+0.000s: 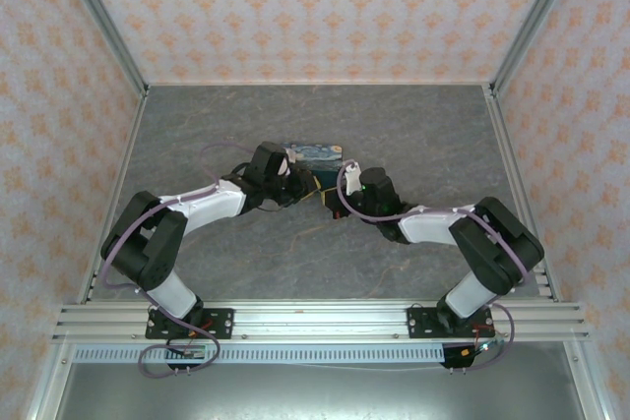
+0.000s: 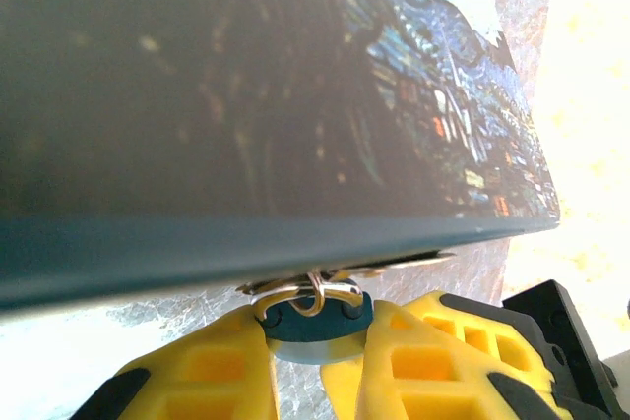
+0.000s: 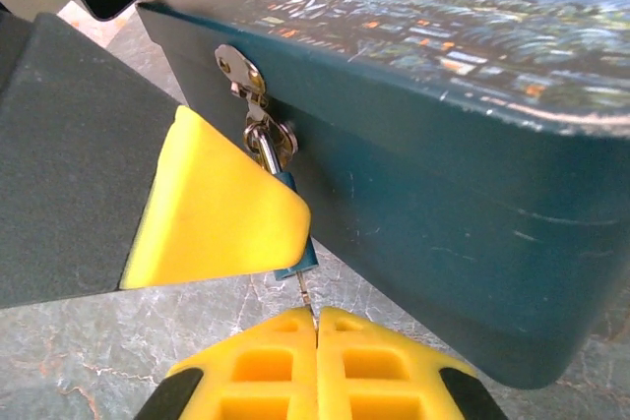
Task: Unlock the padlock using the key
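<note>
Right tool, key beneath padlock

1. The worktop is a grey, marbled sheet with faint pale veins.
2. The back wall carries pale wallpaper with a repeating orange ornament. The left wall and right wall bear the same print.
3. Bare aluminium posts stand in the rear corners.
4. A slotted aluminium rail runs along the near edge.
5. The light is soft and even across the worktop.

Padlock hangs from hasp on box front; key beneath.
</note>
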